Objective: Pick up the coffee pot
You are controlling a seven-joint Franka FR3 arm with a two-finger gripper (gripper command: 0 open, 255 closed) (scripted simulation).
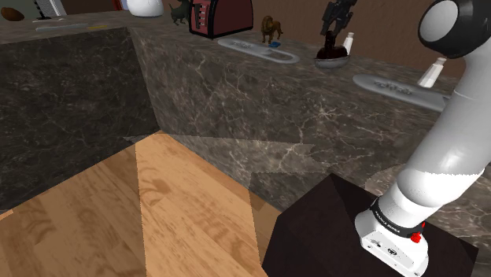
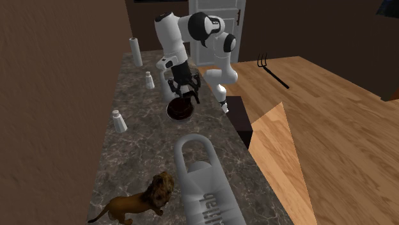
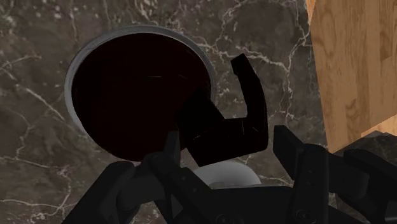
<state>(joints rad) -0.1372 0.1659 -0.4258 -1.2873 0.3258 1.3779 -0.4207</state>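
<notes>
Bare desk between pot and one shaker, second shaker near the pot on the wall side, wall close along that edge, tray and lion close together

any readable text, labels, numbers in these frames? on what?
"lab": raised letters on the grey flat piece in the second exterior view's foreground. The letters before them are unclear.
White lettering on the black band at the arm's base: too small to read.
Raised marks on another grey flat piece in the shoulder view: too blurred to read.
Coffee pot: no text seen.
</notes>
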